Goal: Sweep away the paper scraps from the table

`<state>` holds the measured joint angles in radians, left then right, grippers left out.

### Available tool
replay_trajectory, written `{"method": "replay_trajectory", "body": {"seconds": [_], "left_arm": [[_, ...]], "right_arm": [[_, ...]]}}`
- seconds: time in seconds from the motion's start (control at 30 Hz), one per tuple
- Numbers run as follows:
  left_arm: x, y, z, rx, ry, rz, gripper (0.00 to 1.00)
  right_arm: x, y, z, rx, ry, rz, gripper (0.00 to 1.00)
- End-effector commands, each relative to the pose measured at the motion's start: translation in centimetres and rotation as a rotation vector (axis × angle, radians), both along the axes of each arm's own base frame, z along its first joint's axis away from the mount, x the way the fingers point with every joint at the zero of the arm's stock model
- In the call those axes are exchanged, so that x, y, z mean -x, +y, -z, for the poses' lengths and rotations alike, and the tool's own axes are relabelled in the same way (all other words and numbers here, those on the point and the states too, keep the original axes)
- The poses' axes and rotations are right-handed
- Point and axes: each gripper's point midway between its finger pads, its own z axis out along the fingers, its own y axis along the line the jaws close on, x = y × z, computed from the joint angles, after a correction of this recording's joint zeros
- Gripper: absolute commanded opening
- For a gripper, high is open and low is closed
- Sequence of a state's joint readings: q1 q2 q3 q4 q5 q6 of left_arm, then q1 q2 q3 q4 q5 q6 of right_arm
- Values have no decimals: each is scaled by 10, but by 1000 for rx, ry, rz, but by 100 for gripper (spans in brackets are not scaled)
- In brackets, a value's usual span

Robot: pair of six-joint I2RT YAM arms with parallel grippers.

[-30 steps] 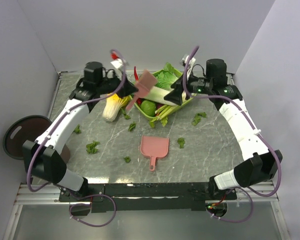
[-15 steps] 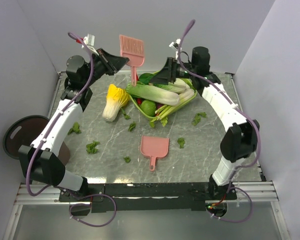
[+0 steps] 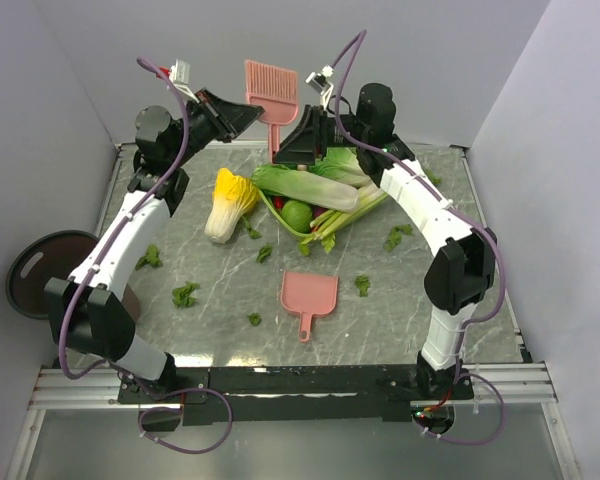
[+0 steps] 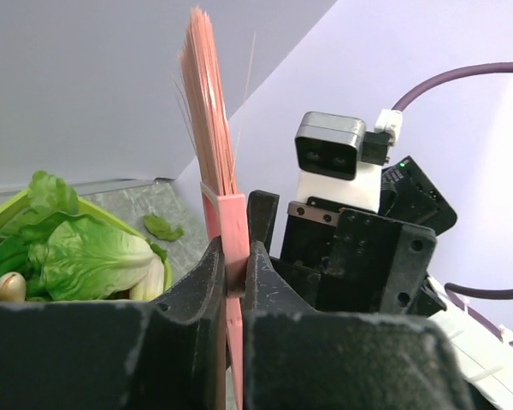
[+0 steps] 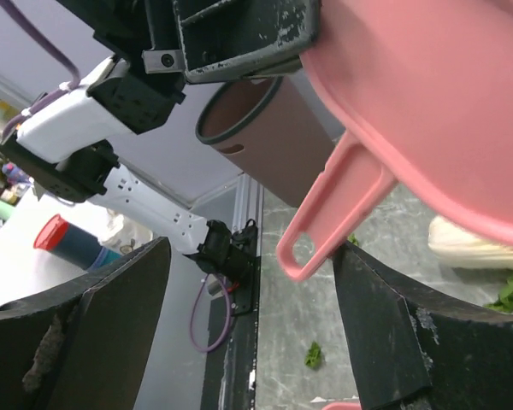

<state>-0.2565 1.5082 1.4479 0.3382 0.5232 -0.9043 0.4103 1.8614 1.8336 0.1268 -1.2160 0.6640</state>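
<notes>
Pink brush (image 3: 270,85) now stands upright at the back of the table (image 3: 420,300), its head pinched tight in the left gripper (image 4: 233,256). A second ago it hung tilted and low between the arms. The right gripper (image 5: 252,248), jaws spread wide, has closed in beside the handle, probably for a handover. All the paper scraps (image 3: 185,294) lie scattered and unswept around the pink dustpan (image 3: 308,293).

The pink brush (image 5: 427,94) runs off the right wrist view's top and right edges, bristles unseen. Its handle's lower end shows between the open fingers of the right gripper. The brown bin (image 5: 265,137) is half-hidden behind the brush.
</notes>
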Motion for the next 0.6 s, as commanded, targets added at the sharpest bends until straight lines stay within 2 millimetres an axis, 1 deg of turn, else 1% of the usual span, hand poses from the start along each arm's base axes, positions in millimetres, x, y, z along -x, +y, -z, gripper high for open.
{"method": "replay_trajectory", "body": {"seconds": [0.0,0.13,0.17,0.23,0.27,0.33,0.37,0.4,0.43,0.47,0.5,0.53,0.57], "left_arm": [[11,-4,-41,65,-103,48,1],[10,-7,-43,90,-84,61,1],[10,-8,-44,91,-84,66,1],[9,-10,-43,89,-87,70,1],[9,-10,-41,85,-86,70,1],[6,-11,-33,76,-74,64,1],[6,-11,-31,69,-77,64,1],[7,-12,-25,55,-76,72,1],[8,-13,-23,48,-86,78,1],[10,-13,-20,37,-94,87,1],[11,-15,-12,8,-112,97,5],[17,-17,-9,-20,-142,125,37],[21,-15,-6,-45,-164,140,55]], "right_arm": [[-6,3,-11,-34,-64,-25,80],[-7,6,-6,-32,-63,-30,74],[-8,7,-4,-31,-63,-29,68],[-8,7,-4,-33,-75,-31,61],[-8,7,-4,-35,-83,-32,53],[-5,6,-8,-44,-113,-41,44],[-3,6,-8,-45,-121,-48,32],[1,4,-10,-47,-144,-63,25],[3,3,-9,-47,-155,-70,14],[4,1,-6,-41,-151,-70,0],[7,-1,-8,-41,-169,-72,0],[9,-4,-3,-33,-159,-82,0],[9,-12,-3,-23,-149,-76,0]]}}
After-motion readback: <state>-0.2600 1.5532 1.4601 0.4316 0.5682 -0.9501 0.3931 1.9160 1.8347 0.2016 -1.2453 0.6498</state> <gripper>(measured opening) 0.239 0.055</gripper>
